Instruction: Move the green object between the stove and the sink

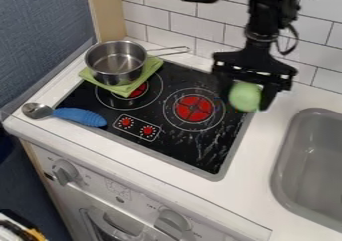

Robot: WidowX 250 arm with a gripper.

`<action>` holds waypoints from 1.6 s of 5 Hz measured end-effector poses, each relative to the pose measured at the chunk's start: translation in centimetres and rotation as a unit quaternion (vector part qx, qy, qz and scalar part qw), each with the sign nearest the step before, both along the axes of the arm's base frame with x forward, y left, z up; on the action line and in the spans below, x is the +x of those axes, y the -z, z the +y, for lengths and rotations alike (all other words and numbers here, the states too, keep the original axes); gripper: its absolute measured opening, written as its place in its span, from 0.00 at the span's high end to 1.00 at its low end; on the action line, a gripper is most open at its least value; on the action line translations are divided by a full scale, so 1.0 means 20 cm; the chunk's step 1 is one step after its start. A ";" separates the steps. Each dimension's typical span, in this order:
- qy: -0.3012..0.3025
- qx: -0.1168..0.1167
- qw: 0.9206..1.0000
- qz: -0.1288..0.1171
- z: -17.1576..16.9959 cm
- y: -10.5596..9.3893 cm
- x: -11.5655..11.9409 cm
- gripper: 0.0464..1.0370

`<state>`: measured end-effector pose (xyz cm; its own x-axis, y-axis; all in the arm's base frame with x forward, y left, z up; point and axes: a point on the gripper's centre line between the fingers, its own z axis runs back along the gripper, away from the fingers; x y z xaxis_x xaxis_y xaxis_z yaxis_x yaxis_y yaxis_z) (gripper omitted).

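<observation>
The black gripper point(248, 96) hangs over the right back edge of the stove point(212, 157). It is shut on a round, light green object point(244, 97), held between its two fingers above the stovetop's right side. To the right lies the grey sink point(286, 157), with a strip of white counter between it and the stove.
A metal pot point(115, 65) sits on a folded green cloth point(127, 89) at the stove's back left, its handle pointing right. A spoon with a blue handle point(80, 116) lies across the stove's front left edge. A tiled wall point(194, 22) stands behind.
</observation>
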<state>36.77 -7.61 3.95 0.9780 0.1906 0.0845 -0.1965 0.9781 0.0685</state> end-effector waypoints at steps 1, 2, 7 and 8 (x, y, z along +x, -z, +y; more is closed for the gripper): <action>-0.001 -0.007 1.000 -0.007 -0.06 0.05 0.07 0.20; -0.022 -0.001 1.000 -0.006 -0.05 0.09 0.09 0.20; -0.035 -0.049 0.998 0.018 0.01 0.02 0.07 0.04; -0.034 -0.069 0.997 -0.004 0.00 -0.10 0.07 0.04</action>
<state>38.17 -7.55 5.96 0.9616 0.2675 0.0609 -0.2634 0.9623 -0.0683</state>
